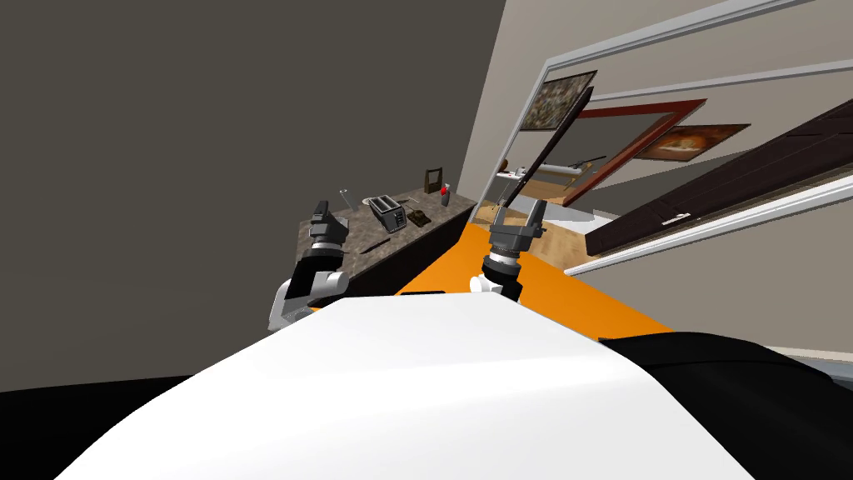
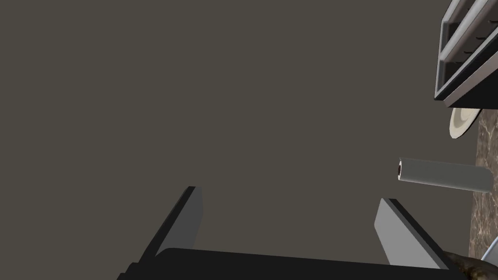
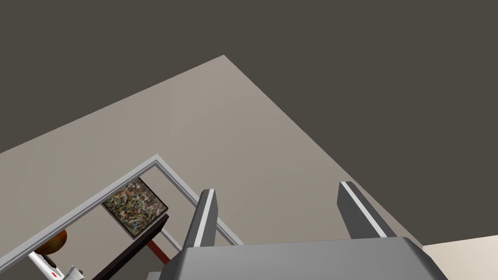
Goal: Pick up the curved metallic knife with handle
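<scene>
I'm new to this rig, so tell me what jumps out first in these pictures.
A bright orange strip runs beside the speckled counter, where a toaster stands and the dark knife lies nearer me. The left hand and right hand are both open and empty.

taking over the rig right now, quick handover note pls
Left gripper: open, empty, held over the near end of the counter, aimed at the dark wall rather than down.
Right gripper: open, empty, raised beside the counter.
Knife: lying flat on the counter between the left gripper and the toaster, untouched.
Done: robot is at the counter; nothing gripped.
Left: likely tilt the left gripper down over the knife, close on it, lift.
</scene>
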`<state>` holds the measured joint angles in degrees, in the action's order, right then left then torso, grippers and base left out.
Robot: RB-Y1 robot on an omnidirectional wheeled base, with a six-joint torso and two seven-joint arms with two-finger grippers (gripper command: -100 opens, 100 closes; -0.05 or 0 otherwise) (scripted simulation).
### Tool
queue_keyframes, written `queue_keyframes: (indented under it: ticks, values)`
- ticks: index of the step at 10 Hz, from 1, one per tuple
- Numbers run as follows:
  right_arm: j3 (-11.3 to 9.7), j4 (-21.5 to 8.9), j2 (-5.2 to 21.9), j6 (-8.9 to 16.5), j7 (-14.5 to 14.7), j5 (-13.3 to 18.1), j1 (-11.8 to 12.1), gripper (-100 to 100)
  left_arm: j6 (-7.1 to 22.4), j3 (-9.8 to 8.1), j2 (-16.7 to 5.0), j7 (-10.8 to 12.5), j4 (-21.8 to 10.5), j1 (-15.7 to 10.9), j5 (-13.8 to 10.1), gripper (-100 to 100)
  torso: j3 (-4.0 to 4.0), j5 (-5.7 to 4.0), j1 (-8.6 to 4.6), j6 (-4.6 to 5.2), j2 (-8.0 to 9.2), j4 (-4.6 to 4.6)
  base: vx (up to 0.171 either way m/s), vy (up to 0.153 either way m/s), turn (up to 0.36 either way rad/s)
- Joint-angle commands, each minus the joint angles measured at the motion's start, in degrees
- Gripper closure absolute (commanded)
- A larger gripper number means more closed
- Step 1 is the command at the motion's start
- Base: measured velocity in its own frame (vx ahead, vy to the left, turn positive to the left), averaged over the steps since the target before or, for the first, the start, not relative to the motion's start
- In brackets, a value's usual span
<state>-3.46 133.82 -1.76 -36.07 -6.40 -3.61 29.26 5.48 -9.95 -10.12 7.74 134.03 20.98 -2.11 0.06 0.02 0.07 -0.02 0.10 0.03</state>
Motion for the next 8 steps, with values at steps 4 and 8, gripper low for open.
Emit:
queue_keyframes:
  ticks: [4,8]
  values:
    - [0.0,0.0,0.0,0.0,0.0,0.0,0.0,0,6.6,-1.16,-0.4,0.9,0.2,-1.0,-0.2,-100,-0.01,0.00,0.00,0.00,-0.02,0.00,-0.024,0.005,-0.063]
    - [0.0,0.0,0.0,0.0,0.0,0.0,0.0,0,13.4,-3.42,-1.3,2.7,-0.3,-2.5,-0.7,-100,-0.04,0.00,0.00,-0.02,-0.07,-0.01,-0.022,0.004,-0.098]
